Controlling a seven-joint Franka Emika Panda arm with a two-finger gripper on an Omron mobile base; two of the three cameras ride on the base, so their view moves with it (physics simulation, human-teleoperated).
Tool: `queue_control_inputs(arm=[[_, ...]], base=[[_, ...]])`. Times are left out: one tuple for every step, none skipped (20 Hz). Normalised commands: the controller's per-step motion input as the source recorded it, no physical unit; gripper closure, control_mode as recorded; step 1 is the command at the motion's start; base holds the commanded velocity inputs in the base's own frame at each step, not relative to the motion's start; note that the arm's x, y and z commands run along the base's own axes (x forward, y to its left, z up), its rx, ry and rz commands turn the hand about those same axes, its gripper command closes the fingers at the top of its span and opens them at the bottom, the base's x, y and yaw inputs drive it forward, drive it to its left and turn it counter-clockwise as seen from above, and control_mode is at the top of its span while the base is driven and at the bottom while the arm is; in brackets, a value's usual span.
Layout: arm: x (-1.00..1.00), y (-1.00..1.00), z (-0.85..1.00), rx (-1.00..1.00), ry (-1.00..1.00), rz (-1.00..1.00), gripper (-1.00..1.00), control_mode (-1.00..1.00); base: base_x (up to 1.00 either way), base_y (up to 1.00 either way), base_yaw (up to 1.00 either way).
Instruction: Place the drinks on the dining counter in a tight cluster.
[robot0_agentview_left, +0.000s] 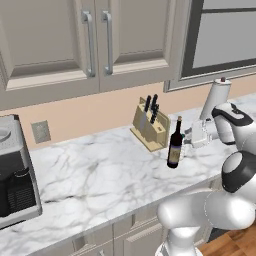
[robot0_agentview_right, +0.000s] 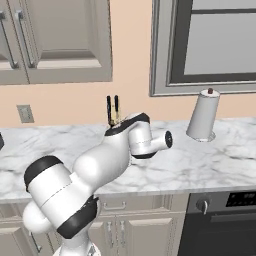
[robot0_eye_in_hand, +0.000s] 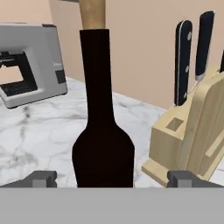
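Observation:
One of the drinks, a tall dark wine bottle (robot0_agentview_left: 174, 146) with a pale label, stands upright on the marble counter (robot0_agentview_left: 100, 170) under the wall cabinets. My gripper (robot0_agentview_left: 186, 142) is level with it on its right, open. In the hand view the wine bottle (robot0_eye_in_hand: 103, 144) stands close up between my two fingertips (robot0_eye_in_hand: 41, 178), with a gap on each side, and nothing is held. The dining counter is out of view.
A wooden knife block (robot0_agentview_left: 150, 129) stands just behind the bottle, close on the right in the hand view (robot0_eye_in_hand: 197, 131). A coffee machine (robot0_agentview_left: 12, 175) sits at the counter's left end. A paper towel roll (robot0_agentview_right: 204, 116) stands by the window, above an oven front (robot0_agentview_right: 220, 220).

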Motion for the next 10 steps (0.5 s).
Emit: queue_control_inputs(arm=[[0.00,0.19,0.00,0.00,0.00,0.00,-1.00,-1.00],[0.00,0.23,0.00,0.00,0.00,0.00,-1.00,-1.00],[0.00,0.26,0.00,0.00,0.00,0.00,-1.00,-1.00],[0.00,0.24,0.00,0.00,0.00,0.00,-1.00,-1.00],[0.00,0.18,0.00,0.00,0.00,0.00,-1.00,-1.00],[0.00,0.15,0.00,0.00,0.00,0.00,-1.00,-1.00],[0.00,0.11,0.00,0.00,0.00,0.00,-1.00,-1.00],[0.00,0.07,0.00,0.00,0.00,0.00,-1.00,-1.00],[0.02,0.06,0.00,0.00,0.00,0.00,-1.00,-1.00],[0.04,0.04,0.00,0.00,0.00,0.00,-1.00,-1.00]], base=[[0.00,0.00,0.00],[0.00,0.00,0.00],[0.00,0.00,0.00],[0.00,0.00,0.00],[0.00,0.00,0.00],[0.00,0.00,0.00],[0.00,0.00,0.00],[0.00,0.00,0.00],[0.00,0.00,0.00],[0.00,0.00,0.00]])
